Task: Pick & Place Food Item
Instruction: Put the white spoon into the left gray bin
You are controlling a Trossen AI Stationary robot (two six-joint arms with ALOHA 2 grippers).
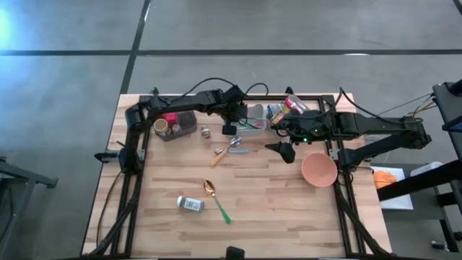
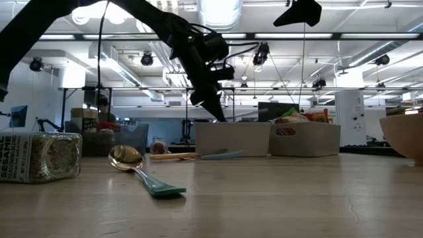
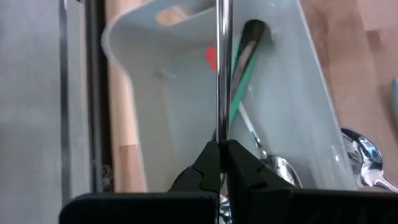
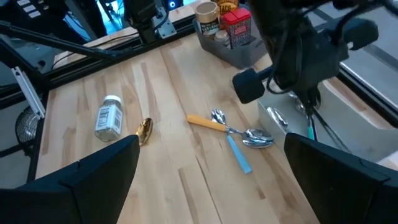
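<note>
My left gripper (image 3: 222, 155) is shut on a thin metal utensil (image 3: 222, 74) over the clear bin (image 3: 186, 124), which stands at the table's far middle (image 1: 253, 121). A green-handled utensil (image 3: 239, 81) and a spoon (image 3: 283, 168) lie in that bin. Food packets (image 1: 287, 108) fill the bin next to it (image 2: 304, 135). My right gripper (image 4: 211, 149) hangs open above the table's right half, over nothing (image 1: 285, 152). In the low view the left gripper (image 2: 217, 114) slants down toward the clear bin (image 2: 231, 139). My left gripper pinches the thin metal utensil's stem (image 3: 222, 134) between its two fingertips. The fingers slant down from above and from the table's left. The stem runs on forward, along the fingers, over the bin; its far end leaves the picture, so which utensil it is I cannot tell.
A grey bin with jars (image 1: 177, 124) stands at the far left. Loose cutlery (image 1: 231, 149) lies mid-table. A gold spoon with a green handle (image 1: 215, 198) and a sesame jar (image 1: 190, 204) lie nearer the front. A pink bowl (image 1: 319, 170) sits at the right.
</note>
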